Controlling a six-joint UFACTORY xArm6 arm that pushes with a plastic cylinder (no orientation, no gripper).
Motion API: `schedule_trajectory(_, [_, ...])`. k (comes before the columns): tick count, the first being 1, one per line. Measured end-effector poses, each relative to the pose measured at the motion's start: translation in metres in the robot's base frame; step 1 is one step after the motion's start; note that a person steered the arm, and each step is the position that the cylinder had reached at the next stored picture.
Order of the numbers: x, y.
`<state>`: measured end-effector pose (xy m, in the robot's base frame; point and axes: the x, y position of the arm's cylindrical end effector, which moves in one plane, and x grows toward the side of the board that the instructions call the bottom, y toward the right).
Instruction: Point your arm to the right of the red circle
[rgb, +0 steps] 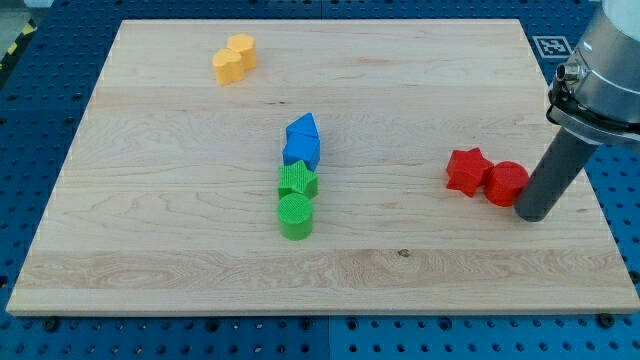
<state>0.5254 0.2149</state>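
The red circle block lies at the view's right on the wooden board, touching a red star block on its left. My tip rests on the board just right of the red circle, close against its right edge. The dark rod rises from there toward the view's top right.
A blue block sits mid-board above a green star block and a green circle block, stacked in a column. A yellow block pair lies at the top left. The board's right edge is close to my tip.
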Motion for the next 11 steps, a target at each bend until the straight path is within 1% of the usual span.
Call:
schedule_trajectory(1, [0.005,-0.014])
schedule_trajectory(2, [-0.013,-0.011])
schedule_trajectory(3, [-0.015,-0.01])
schedule_trajectory(4, [-0.01,-0.01])
schedule_trajectory(5, [0.012,-0.015])
schedule_trajectory(6, [-0.002,-0.028])
schedule_trajectory(7, [-0.01,-0.028])
schedule_trajectory(9, [-0.015,-0.028])
schedule_trajectory(10, [-0.013,-0.025])
schedule_trajectory(11, [0.004,-0.007])
